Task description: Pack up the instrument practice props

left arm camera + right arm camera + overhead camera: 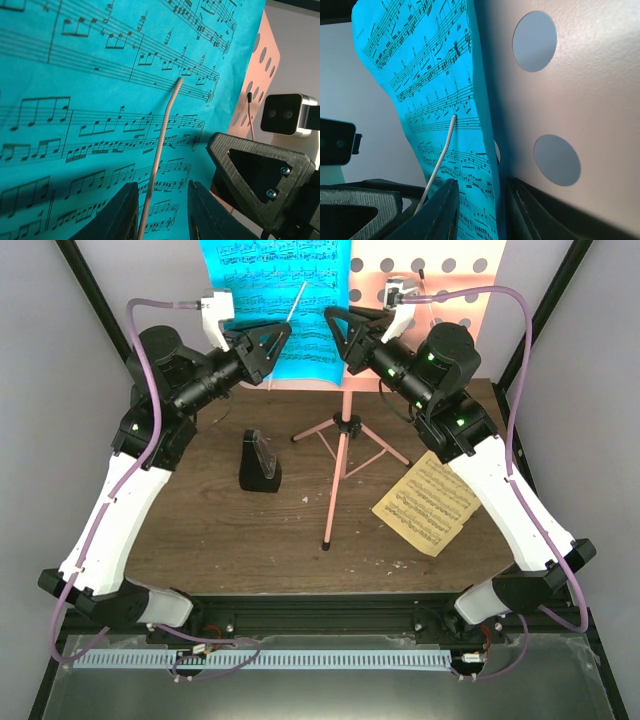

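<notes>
Left pincer: apart, straddling clip wire | right pincer: apart around blue sheet edge, on stand, rear edge of counter | step: freeing sheet | next, likely: pinch sheet, slide from under wire

Reaching from the near edge of the brown wooden table toward its far edge with the white-and-black left arm and right arm, forearms converging. Holding the left black two-finger gripper and the right black two-finger gripper raised, angled toward each other, jaws narrowly parted.
</notes>
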`<action>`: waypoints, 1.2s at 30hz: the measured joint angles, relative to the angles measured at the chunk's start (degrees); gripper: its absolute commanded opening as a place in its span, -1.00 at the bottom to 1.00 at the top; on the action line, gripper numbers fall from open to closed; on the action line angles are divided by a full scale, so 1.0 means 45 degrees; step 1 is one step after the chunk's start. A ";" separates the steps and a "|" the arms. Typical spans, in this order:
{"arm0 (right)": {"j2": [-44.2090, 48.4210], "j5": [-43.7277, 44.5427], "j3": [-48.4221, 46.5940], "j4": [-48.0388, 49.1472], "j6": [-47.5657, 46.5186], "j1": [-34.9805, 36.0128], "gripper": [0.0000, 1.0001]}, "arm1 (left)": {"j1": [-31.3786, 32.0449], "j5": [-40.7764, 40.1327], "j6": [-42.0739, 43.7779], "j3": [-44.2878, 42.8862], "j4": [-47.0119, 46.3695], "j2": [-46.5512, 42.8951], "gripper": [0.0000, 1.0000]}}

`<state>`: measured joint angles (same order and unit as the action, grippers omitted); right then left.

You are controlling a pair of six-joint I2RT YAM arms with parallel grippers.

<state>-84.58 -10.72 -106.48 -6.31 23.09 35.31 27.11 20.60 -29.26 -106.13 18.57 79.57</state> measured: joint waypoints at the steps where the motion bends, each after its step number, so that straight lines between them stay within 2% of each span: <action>1: 0.0000 0.0019 0.0000 0.0005 -0.0010 0.0000 -0.47 | 0.0015 0.0049 0.0010 -0.0058 0.0015 0.0039 -0.42; 7: 0.0000 0.0024 0.0000 0.0083 -0.0029 0.0000 -0.49 | 0.0160 0.0160 0.0097 -0.0325 0.0005 0.0321 -0.51; 14: 0.0000 0.0024 0.0010 0.0180 -0.0131 0.0000 -0.68 | 0.0209 0.0044 0.0214 -0.0321 0.0005 0.0321 -0.53; 19: 0.0000 0.0097 0.0024 0.0185 -0.0296 0.0000 -0.74 | 0.0228 0.0049 0.0253 -0.0325 0.0010 0.0355 -0.39; 22: 0.0000 0.0170 0.0029 0.0180 -0.0335 0.0000 -0.75 | 0.0257 0.0068 0.0233 -0.0345 0.0044 0.0471 -0.37; 31: 0.0083 0.0369 0.0121 0.0175 -0.0505 0.0000 -0.98 | 0.0277 0.0243 0.0330 -0.0330 -0.0078 0.0724 -0.96; 36: 0.0262 0.0461 0.0325 0.0233 -0.0593 0.0000 -0.99 | 0.0340 0.0403 0.0811 0.0335 -0.0782 0.0379 -1.00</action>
<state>-83.40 -8.64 -105.01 -5.26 20.43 35.31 28.64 22.41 -25.61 -104.62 15.05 81.28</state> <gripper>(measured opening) 0.015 0.044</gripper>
